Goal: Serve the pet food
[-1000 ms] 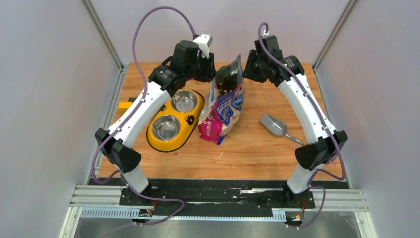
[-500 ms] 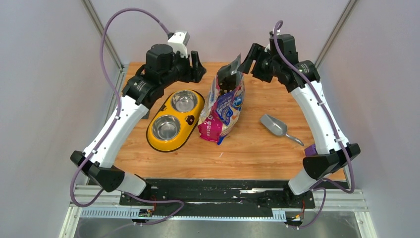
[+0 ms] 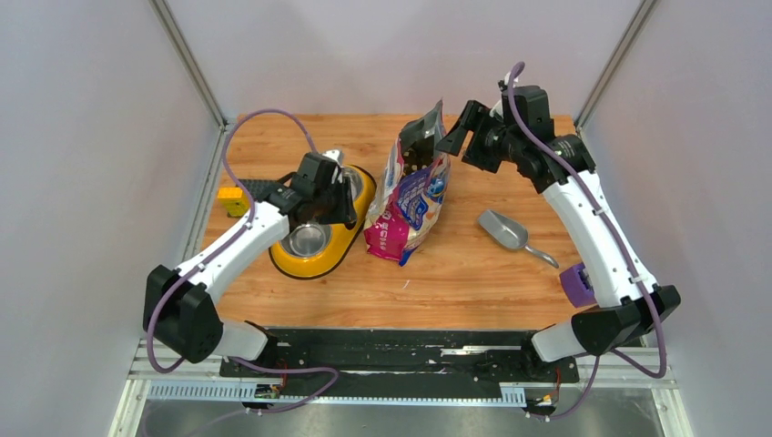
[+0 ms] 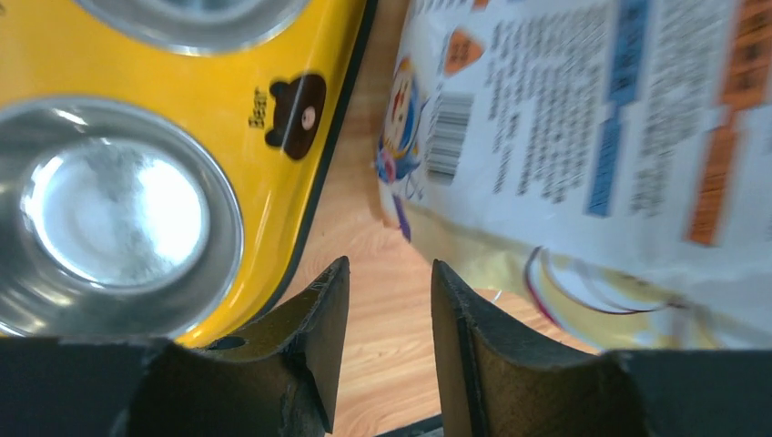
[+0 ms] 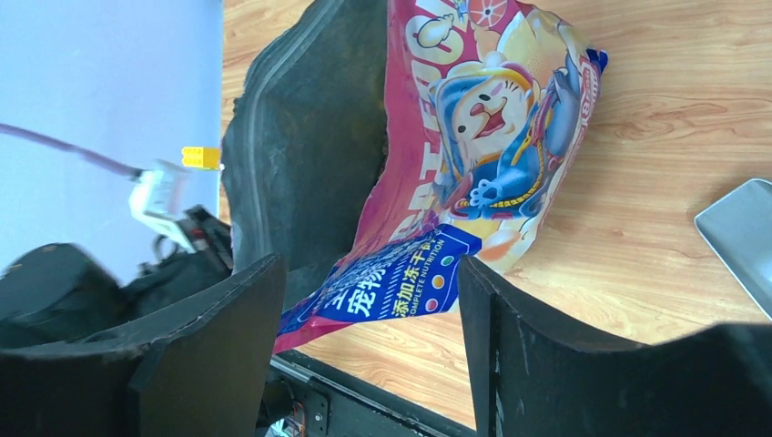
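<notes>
The pink-and-blue pet food bag [image 3: 411, 198] stands leaning at the table's middle, its top open and dark inside; kibble can be made out. Its front shows in the right wrist view [image 5: 492, 137] and its printed back in the left wrist view [image 4: 564, 118]. My left gripper [image 3: 349, 202] hangs low over the right edge of the yellow feeder [image 3: 314, 262], between feeder and bag, jaws narrowly open and empty [image 4: 390, 269]. My right gripper [image 3: 455, 138] is partly open and empty just right of the bag's open top [image 5: 369, 269].
The grey scoop [image 3: 505, 229] lies on the table right of the bag, its edge in the right wrist view [image 5: 737, 237]. The feeder's steel bowl [image 4: 114, 214] holds nothing. A yellow block [image 3: 232, 198] sits at the left edge, a purple object [image 3: 578, 284] at the right edge.
My left gripper left the bag's top. My left arm swung down and forward to sit low over the feeder. My right gripper drew back slightly. The bag stayed standing.
</notes>
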You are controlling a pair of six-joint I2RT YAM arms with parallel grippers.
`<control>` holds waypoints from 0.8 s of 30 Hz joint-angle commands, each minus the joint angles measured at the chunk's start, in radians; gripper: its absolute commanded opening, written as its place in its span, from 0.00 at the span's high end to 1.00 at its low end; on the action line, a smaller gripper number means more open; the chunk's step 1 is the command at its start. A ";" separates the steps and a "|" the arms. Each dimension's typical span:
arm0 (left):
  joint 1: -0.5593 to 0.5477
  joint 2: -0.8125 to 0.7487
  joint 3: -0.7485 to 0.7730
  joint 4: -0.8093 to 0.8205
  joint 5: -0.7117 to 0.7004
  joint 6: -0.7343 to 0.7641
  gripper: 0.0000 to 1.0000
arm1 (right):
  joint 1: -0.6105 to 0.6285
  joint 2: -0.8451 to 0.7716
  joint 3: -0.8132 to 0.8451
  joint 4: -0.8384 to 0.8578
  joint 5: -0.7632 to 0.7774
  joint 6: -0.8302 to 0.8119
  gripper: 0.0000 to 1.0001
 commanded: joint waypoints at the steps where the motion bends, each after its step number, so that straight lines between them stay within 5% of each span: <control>1: -0.001 -0.042 -0.085 0.091 0.071 -0.051 0.55 | -0.004 -0.073 -0.020 0.078 -0.009 0.032 0.32; 9: -0.012 0.086 -0.150 0.228 0.274 0.024 0.63 | -0.008 -0.116 -0.080 0.085 0.023 0.047 0.32; 19: -0.050 0.221 -0.126 0.340 0.347 0.069 0.68 | -0.034 -0.157 -0.098 0.090 0.044 0.044 0.31; 24: -0.065 0.322 -0.060 0.387 0.462 0.072 0.79 | -0.054 -0.174 -0.119 0.095 0.058 0.037 0.31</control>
